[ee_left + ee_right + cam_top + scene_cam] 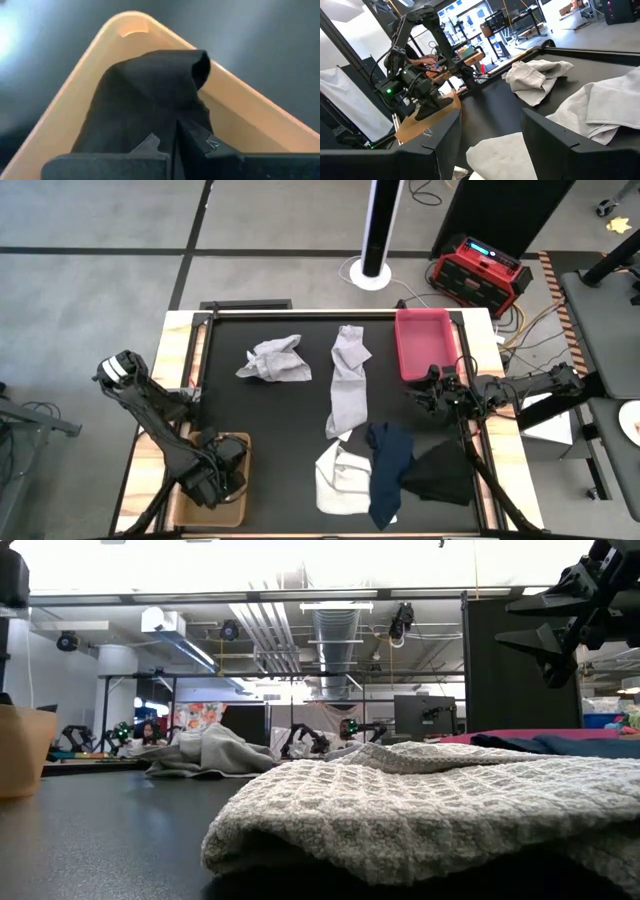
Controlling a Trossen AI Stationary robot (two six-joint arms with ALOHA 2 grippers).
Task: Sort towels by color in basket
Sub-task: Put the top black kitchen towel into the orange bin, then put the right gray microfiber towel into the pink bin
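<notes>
Seen from above: left end effector (222,470) down inside the tan basket (240,442) at the near left corner of the black surface (290,415); right end effector (432,392) hovering at the right edge, beside the pink bin (423,340).

Only in the left wrist view: fingers pressed together on a black towel (150,95) bunched within the basket (75,85).

Only in the right wrist view: right fingers (555,140) parted about halfway, nothing between them, aimed across a white towel (505,152).

Spread over the surface from above: crumpled grey towel (272,360) toward the far left, long grey towel (348,380) in the middle, white towel (340,475) near the front, navy towel (390,470) just right of it, another black towel (440,475) at the right front.

Low view adds waffle weave on the nearest light towel (420,815) and a sliver of the basket (25,750) at far left.
</notes>
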